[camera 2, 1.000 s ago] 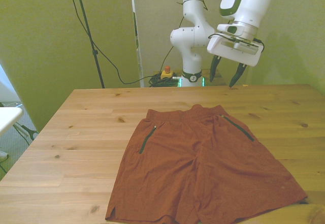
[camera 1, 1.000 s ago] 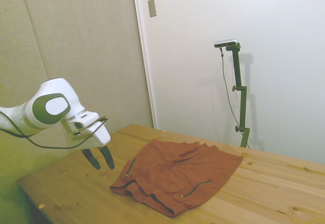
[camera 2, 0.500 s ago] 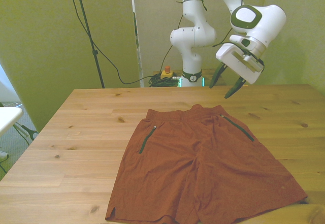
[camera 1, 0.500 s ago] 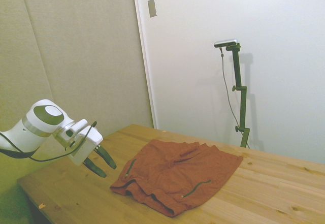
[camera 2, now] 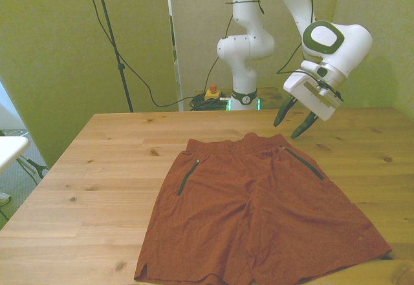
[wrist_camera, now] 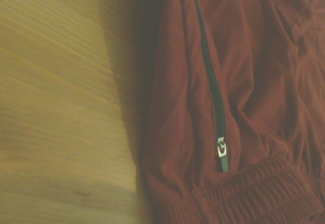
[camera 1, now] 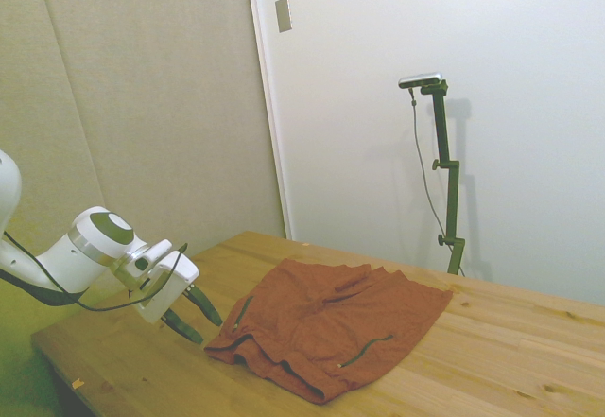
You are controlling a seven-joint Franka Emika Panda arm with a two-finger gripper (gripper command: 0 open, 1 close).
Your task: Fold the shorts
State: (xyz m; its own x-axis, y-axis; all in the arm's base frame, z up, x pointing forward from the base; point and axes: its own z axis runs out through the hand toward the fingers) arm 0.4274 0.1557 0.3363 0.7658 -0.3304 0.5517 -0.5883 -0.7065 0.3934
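A: Where are the shorts (camera 2: 259,214)?

B: Spread flat on the wooden table (camera 2: 97,188), one layer, legs unfolded. In the front view the elastic waistband (camera 2: 236,144) sits at twelve o'clock of the garment and the two leg hems at six o'clock, close to the near table edge.

A: Any details on the fabric?

B: Rust-orange, with two thin dark green zipper trims. One zipper (camera 2: 188,176) runs at about ten o'clock from the garment's middle, the other zipper (camera 2: 303,163) at about two o'clock. The wrist view sees that second one close up: a dark zipper line (wrist_camera: 210,82) ending in a small silver pull (wrist_camera: 221,148), right by the gathered waistband (wrist_camera: 259,193), with bare wood (wrist_camera: 61,107) beside the cloth edge.

A: And the gripper (camera 2: 293,121)?

B: It hangs in the air past the waistband corner, at roughly one o'clock from the shorts' middle in the front view, tilted so its fingers point down toward that corner. In the side view the gripper (camera 1: 194,314) is near the garment's corner, above the table.

A: Is it gripping anything?

B: No. The two dark fingers (camera 2: 279,114) are spread well apart with nothing between them, and they do not touch the cloth.
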